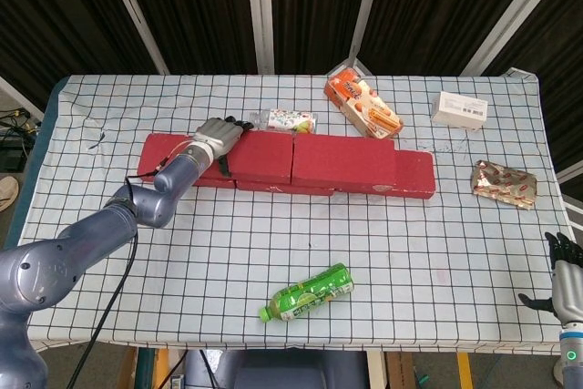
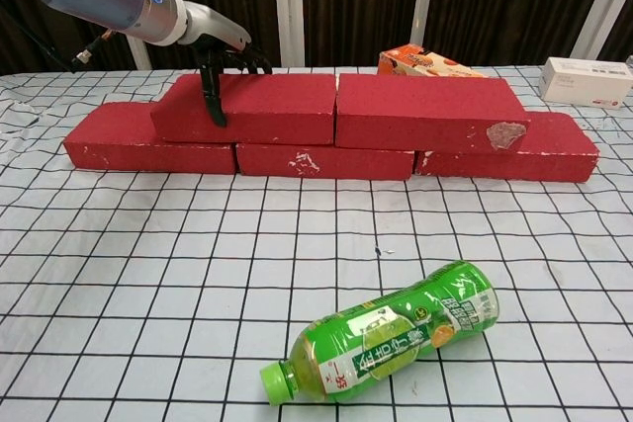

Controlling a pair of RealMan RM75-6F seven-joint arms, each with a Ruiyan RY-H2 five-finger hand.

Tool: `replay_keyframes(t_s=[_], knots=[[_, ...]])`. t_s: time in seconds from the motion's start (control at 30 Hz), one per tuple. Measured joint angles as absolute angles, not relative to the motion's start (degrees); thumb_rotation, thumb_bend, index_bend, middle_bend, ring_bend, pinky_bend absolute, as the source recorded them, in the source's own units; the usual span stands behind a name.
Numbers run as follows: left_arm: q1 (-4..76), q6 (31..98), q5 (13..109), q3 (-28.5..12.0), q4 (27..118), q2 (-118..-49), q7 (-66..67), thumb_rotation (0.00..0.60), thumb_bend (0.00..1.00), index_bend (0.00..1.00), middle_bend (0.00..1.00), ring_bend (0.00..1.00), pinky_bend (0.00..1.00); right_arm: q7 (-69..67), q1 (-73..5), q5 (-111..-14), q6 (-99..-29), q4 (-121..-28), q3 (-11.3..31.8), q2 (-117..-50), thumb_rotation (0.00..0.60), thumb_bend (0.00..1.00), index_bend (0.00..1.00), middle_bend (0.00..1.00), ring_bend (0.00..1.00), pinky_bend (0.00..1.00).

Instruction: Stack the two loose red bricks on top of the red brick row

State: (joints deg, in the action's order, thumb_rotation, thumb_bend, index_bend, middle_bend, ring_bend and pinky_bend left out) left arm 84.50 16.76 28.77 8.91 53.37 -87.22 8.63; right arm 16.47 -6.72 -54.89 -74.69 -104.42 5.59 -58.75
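Observation:
Three red bricks form the bottom row [image 1: 414, 177] [image 2: 138, 150] across the middle of the table. Two more red bricks lie on top of it, end to end: the left one [image 1: 262, 156] [image 2: 259, 108] and the right one [image 1: 344, 161] [image 2: 425, 111]. My left hand [image 1: 217, 135] [image 2: 222, 50] holds the left end of the left upper brick, thumb down its front face and fingers over its top and far edge. My right hand [image 1: 565, 269] hangs at the table's near right corner, fingers apart, holding nothing.
A green bottle [image 1: 307, 292] [image 2: 386, 338] lies on its side near the front edge. Behind the bricks are a clear bottle with a patterned label, an orange snack box [image 1: 363, 105] [image 2: 425, 61] and a white box [image 1: 459, 108] [image 2: 586, 81]. A foil pouch [image 1: 503, 183] lies at the right.

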Motion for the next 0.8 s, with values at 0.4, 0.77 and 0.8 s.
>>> replay_keyframes(t_s=[0.4, 0.77, 0.8], knots=[[86.6, 17.5, 25.3, 11.7, 54.8, -86.8, 9.2, 0.600, 0.00, 0.00, 0.01, 0.00, 0.14, 17.0, -6.9, -54.1, -74.6, -104.6, 5.6, -58.7, 0.600, 0.17, 0.00, 0.00, 0.00, 0.00], [88.9, 19.1, 22.0, 14.9, 57.3, -85.4, 11.2, 0.600, 0.00, 0.00, 0.00, 0.00, 0.06, 17.4, -6.8, -53.6, -74.9, -105.1, 5.5, -58.4, 0.600, 0.17, 0.00, 0.00, 0.00, 0.00], [89.2, 19.1, 21.6, 15.4, 57.6, -85.2, 11.5, 0.600, 0.00, 0.00, 0.00, 0.00, 0.06, 17.4, -6.8, -53.6, -74.9, -105.2, 5.5, -58.3, 0.600, 0.17, 0.00, 0.00, 0.00, 0.00]])
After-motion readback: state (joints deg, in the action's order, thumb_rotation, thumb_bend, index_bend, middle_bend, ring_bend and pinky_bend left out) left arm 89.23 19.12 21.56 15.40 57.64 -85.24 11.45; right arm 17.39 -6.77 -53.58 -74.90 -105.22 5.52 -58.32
